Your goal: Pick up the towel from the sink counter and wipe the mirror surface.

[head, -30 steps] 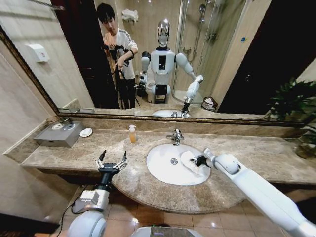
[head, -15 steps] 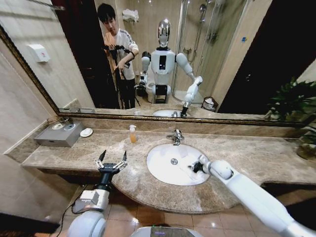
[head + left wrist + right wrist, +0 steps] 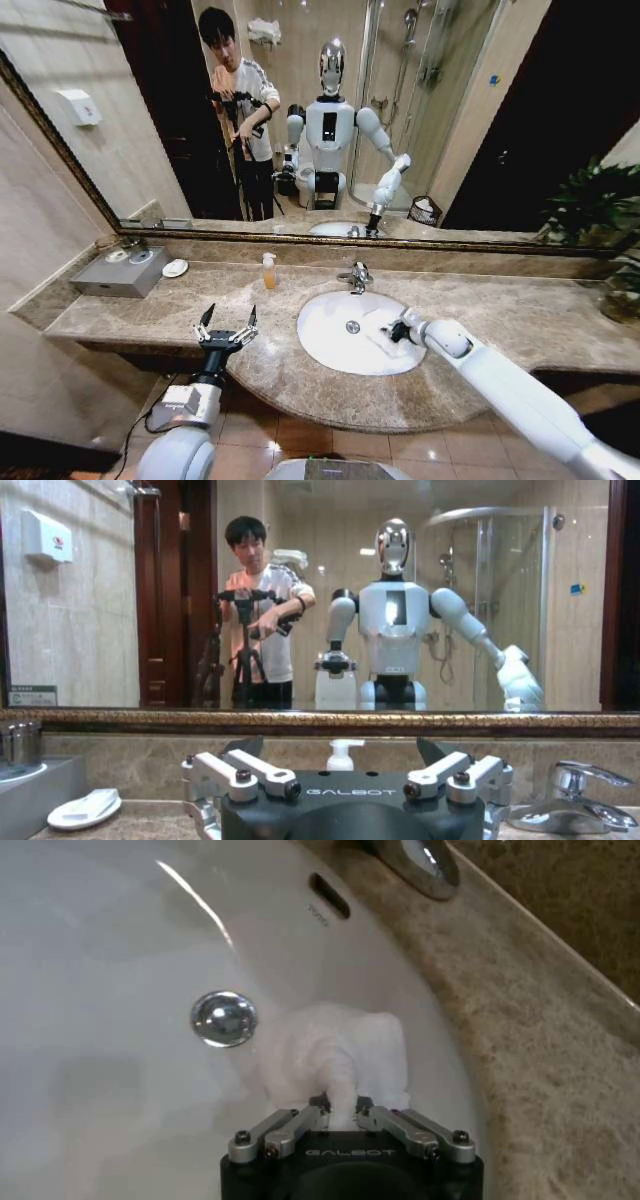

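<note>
The white towel [image 3: 335, 1054] lies bunched in the oval basin [image 3: 325, 305] of the sink counter [image 3: 520, 312], beside the drain [image 3: 224, 1018]. My right gripper [image 3: 340, 1116] is down in the basin with its fingers shut on a fold of the towel; in the head view it sits at the basin's right side [image 3: 397, 329]. My left gripper [image 3: 226, 322] hangs open over the counter's front edge, left of the basin, and holds nothing [image 3: 340, 748]. The wide mirror [image 3: 480, 120] runs along the wall behind the counter and reflects the robot.
The chrome faucet [image 3: 356, 275] stands behind the basin. A soap bottle [image 3: 268, 270], a white dish [image 3: 174, 268] and a grey box [image 3: 120, 272] sit at the back left of the counter. A plant [image 3: 600, 215] stands at the far right.
My right gripper has moved slightly down inside the basin, and the towel under it looks flatter. The left arm has not moved.
</note>
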Available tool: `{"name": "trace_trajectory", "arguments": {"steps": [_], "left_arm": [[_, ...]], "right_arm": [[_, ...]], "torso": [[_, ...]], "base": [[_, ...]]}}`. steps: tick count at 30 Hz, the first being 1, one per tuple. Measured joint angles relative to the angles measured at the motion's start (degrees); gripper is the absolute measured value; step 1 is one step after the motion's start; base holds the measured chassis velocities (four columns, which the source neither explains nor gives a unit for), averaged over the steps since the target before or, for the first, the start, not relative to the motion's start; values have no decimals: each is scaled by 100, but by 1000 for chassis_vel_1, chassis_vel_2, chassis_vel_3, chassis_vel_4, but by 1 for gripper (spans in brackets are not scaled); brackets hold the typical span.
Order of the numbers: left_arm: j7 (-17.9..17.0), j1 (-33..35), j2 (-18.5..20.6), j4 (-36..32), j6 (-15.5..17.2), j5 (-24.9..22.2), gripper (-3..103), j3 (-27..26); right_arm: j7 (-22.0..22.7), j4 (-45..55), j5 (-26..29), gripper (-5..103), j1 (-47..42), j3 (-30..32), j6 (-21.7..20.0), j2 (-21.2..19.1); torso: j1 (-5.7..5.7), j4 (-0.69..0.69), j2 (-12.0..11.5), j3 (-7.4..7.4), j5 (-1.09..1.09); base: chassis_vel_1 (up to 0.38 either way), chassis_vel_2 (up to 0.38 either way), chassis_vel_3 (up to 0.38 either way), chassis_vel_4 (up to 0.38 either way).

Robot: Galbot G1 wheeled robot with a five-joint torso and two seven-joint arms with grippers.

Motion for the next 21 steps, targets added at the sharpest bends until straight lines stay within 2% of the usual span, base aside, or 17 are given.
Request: {"name": "trace_trajectory", "arguments": {"steps": [5, 9, 14, 17, 21], "left_arm": [[0, 0, 0, 0, 0, 0, 100, 0], [0, 0, 0, 0, 0, 0, 100, 0], [0, 0, 0, 0, 0, 0, 100, 0], [0, 0, 0, 0, 0, 0, 100, 0], [0, 0, 0, 0, 0, 0, 100, 0]], "right_arm": [[97, 272, 3, 10, -192, -68, 47, -121], [290, 918, 147, 10, -565, -270, 9, -399], [350, 1659, 431, 10, -869, -378, -215, -691], [268, 1697, 455, 10, -818, -381, -297, -716], [263, 1211, 447, 10, -433, -369, -203, -581]], "torso": [[0, -1, 0, 0, -5], [0, -3, 0, 0, -4], [-1, -1, 1, -1, -4], [-1, -2, 1, -1, -5], [0, 0, 0, 0, -1]], "base": [[0, 0, 0, 0], [0, 0, 0, 0], [0, 0, 0, 0], [0, 0, 0, 0], [0, 0, 0, 0]]}}
